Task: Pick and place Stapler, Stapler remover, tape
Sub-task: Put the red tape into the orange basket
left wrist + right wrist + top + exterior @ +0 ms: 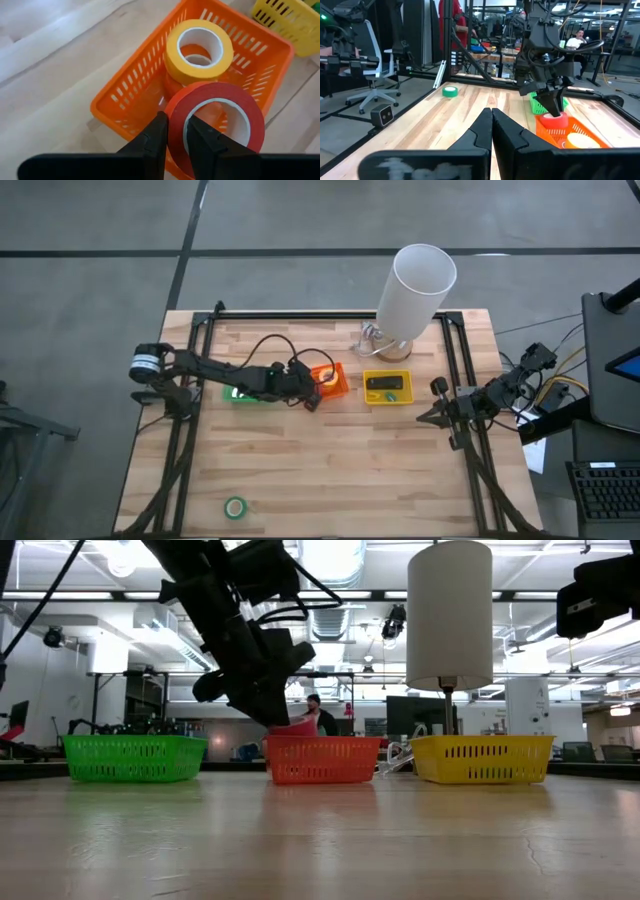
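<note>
Light wooden plank surface [330,470] with a black frame around it, grey floor beyond; the low view shows a lab room with ceiling lights behind. Three small plastic mesh bins in a row near the far edge: one green bin [134,757], one orange bin [150,85], one yellow bin [388,388]. One tall white cylinder [415,290] on a stand sits behind the yellow bin.

Tape count, four rolls visible. Red tape roll [220,122]: pinched through its rim by the left claw [175,137], one finger outside, one inside the ring, held over the near wall of the orange bin. Yellow tape roll [199,50]: inside the orange bin, stacked on an orange-red tape roll [172,85]. Green tape roll [235,507]: flat on the surface near the front edge, well apart from the bins.

One dark bar-shaped stapler [385,383] lies in the yellow bin.

Right claw [492,120]: fingers pressed together, holding nothing, at the right side of the surface.
</note>
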Action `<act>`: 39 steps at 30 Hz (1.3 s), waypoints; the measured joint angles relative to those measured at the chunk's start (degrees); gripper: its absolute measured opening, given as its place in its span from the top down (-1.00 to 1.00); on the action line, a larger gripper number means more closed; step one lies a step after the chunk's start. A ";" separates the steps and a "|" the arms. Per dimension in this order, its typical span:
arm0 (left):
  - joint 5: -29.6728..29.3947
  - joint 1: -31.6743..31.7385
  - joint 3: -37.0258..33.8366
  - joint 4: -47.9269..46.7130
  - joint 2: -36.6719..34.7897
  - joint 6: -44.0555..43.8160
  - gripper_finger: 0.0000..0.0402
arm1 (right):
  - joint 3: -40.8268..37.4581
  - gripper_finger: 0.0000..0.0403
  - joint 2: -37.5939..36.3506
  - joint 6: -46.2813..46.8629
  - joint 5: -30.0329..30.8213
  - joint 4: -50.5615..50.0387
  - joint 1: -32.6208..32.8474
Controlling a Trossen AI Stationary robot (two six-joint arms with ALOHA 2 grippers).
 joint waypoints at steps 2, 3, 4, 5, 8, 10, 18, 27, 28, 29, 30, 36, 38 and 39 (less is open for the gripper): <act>0.00 0.00 0.00 0.02 0.00 0.22 0.68 | 0.00 0.96 0.00 0.11 0.00 0.00 0.02; 0.05 0.00 0.00 0.01 0.00 0.24 0.68 | 0.00 0.96 0.00 0.26 0.01 0.00 0.00; 0.22 0.00 0.00 -0.09 0.00 0.24 0.68 | 0.00 0.96 0.00 0.24 0.01 0.02 0.02; 0.28 0.00 0.00 -0.26 0.00 0.24 0.68 | 0.00 0.96 0.00 0.22 0.00 0.01 0.02; 0.26 0.02 0.02 -0.31 0.00 0.19 0.68 | 0.00 0.96 0.00 -0.02 0.01 0.02 0.02; 0.23 0.00 0.00 -0.31 0.00 0.17 0.68 | 0.00 0.96 0.00 0.09 0.00 0.02 0.01; 0.15 0.00 0.01 -0.31 0.00 0.19 0.68 | 0.00 0.96 0.00 0.23 0.01 0.02 0.02; 0.04 0.00 0.02 -0.26 0.00 0.36 0.67 | 0.00 0.96 0.00 0.08 0.01 0.04 0.02; 0.04 0.00 0.01 -0.26 0.00 0.35 0.65 | 0.00 0.96 0.00 0.00 0.00 0.04 0.02; 0.00 0.00 0.00 -0.26 0.00 0.35 0.62 | 0.00 0.96 0.00 0.02 -0.01 0.04 0.02; 0.00 0.00 0.00 -0.24 0.00 0.39 0.58 | 0.00 0.96 0.00 0.07 -0.01 0.04 0.01; -1.38 -0.04 0.00 0.16 0.00 -0.16 0.27 | 0.00 0.96 0.00 0.00 0.01 0.06 0.00; -1.77 -0.04 0.02 0.46 0.00 0.53 0.18 | 0.00 0.96 0.00 0.06 0.01 0.06 0.00; -1.77 -0.05 0.00 0.46 0.00 0.63 0.15 | 0.00 0.96 0.00 0.21 0.00 0.07 0.02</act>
